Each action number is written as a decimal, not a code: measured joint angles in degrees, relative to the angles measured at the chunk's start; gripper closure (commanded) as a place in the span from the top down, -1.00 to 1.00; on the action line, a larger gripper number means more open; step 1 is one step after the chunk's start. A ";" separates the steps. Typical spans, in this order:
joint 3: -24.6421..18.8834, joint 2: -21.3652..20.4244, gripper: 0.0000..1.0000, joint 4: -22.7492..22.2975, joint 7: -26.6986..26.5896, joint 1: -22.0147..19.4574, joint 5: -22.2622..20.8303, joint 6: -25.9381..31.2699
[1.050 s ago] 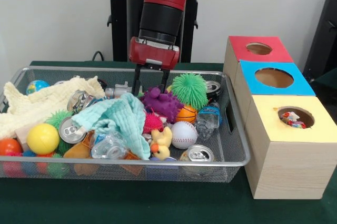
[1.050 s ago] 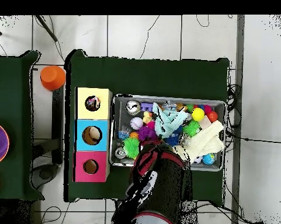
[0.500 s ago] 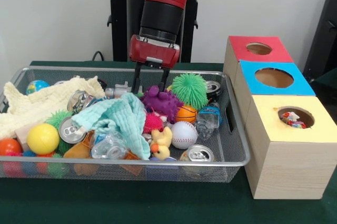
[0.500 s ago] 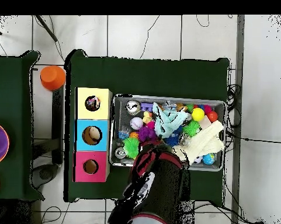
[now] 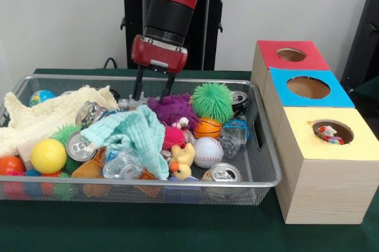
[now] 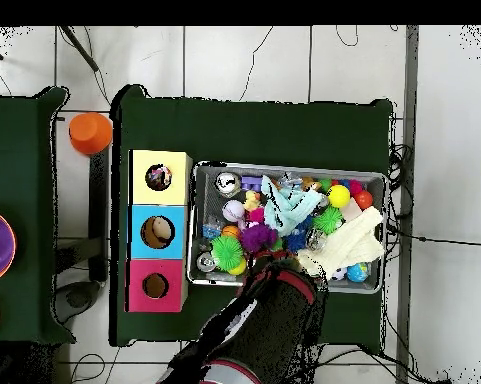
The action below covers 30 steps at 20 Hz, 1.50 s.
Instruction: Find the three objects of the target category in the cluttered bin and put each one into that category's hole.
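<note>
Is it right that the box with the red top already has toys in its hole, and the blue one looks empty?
Not quite. The front view shows the small toys inside the hole of the yellow-topped box, not the red-topped box, whose hole looks empty. The blue-topped box does look empty, as you said.

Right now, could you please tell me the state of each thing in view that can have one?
Hand: open, fingers down by the purple spiky toy.
Wire mesh bin: full of clutter.
Yellow-topped wooden box: an item in its hole.
Blue-topped box: hole looks empty.
Red-topped box: hole looks empty.
</note>
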State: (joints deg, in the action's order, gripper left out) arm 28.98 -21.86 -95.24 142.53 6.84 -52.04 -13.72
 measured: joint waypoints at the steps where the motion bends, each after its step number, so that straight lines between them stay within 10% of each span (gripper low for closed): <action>1: 0.73 0.56 1.00 0.17 0.00 -0.09 0.12 -0.90; 30: 9.29 5.88 1.00 1.92 0.00 -2.24 -0.78 -4.81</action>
State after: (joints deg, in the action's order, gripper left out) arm 38.27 -15.98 -93.32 142.53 4.60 -52.82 -18.52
